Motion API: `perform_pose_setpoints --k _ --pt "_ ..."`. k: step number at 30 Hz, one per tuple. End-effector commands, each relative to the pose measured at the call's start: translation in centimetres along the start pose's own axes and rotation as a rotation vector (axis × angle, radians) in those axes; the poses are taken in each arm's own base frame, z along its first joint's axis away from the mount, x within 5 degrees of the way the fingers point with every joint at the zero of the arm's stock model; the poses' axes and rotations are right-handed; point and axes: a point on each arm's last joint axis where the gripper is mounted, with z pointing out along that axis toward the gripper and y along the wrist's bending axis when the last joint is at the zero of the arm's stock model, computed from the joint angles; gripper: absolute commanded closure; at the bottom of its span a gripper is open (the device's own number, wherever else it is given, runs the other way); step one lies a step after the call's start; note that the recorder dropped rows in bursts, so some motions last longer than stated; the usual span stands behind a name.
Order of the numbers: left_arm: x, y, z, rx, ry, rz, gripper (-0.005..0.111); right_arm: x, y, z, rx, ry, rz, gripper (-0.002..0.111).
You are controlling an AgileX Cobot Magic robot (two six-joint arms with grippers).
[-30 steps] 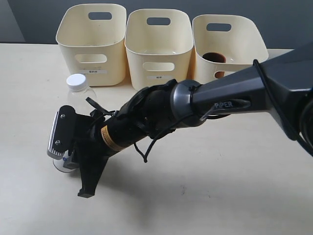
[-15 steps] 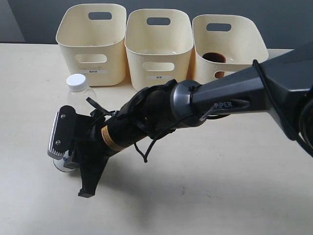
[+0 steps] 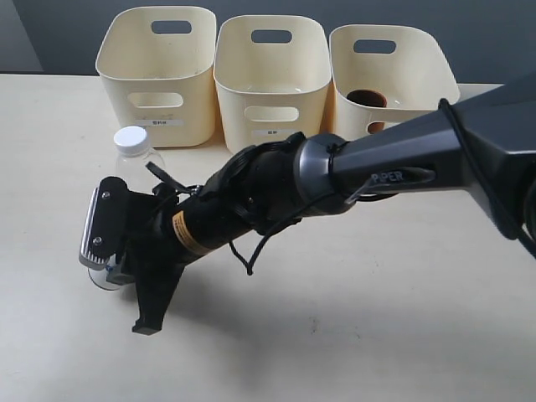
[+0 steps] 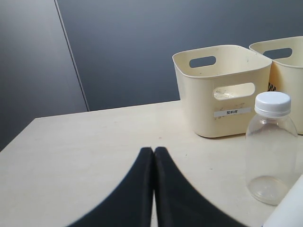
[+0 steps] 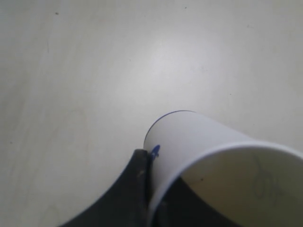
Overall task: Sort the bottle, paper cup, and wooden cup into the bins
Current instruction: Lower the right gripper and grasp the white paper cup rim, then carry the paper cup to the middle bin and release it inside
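Note:
My right gripper (image 5: pixel 150 163) is shut on the wall of the white paper cup (image 5: pixel 199 137), one finger outside and one inside the rim. In the exterior view that arm reaches across to the left, and the paper cup (image 3: pixel 104 277) shows just under the right gripper (image 3: pixel 120 272), low at the table. The clear bottle (image 3: pixel 135 157) with a white cap stands upright behind it, also seen as the bottle (image 4: pixel 270 151) in the left wrist view. The wooden cup (image 3: pixel 366 100) lies in the right bin (image 3: pixel 423 79). My left gripper (image 4: pixel 154 150) is shut and empty.
Three cream bins stand in a row at the back: the left bin (image 3: pixel 138 75), the middle bin (image 3: pixel 270 84) and the right one. The left bin (image 4: pixel 208 94) stands close behind the bottle. The right arm's body (image 3: pixel 377 172) spans the table's middle.
The right gripper with the paper cup has shifted slightly left and up. The bottle and bins have not moved.

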Motion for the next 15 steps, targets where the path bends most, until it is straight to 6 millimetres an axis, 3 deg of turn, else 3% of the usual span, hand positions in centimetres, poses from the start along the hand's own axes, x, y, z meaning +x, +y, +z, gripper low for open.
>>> perform_pose_setpoints --k 1,10,15 --pt "0.0 0.0 0.0 -0.002 -0.010 -0.001 0.107 -2.0 -0.4 -2.0 0.037 -0.048 -0.034 0.109" --pt "0.0 0.0 0.0 -0.002 -0.010 -0.001 0.107 -6.7 -0.9 -7.5 0.166 -0.154 -0.105 0.109" --pt "0.0 0.0 0.0 -0.002 -0.010 -0.001 0.107 -8.5 -2.2 -11.0 0.378 -0.158 -0.117 0.109"
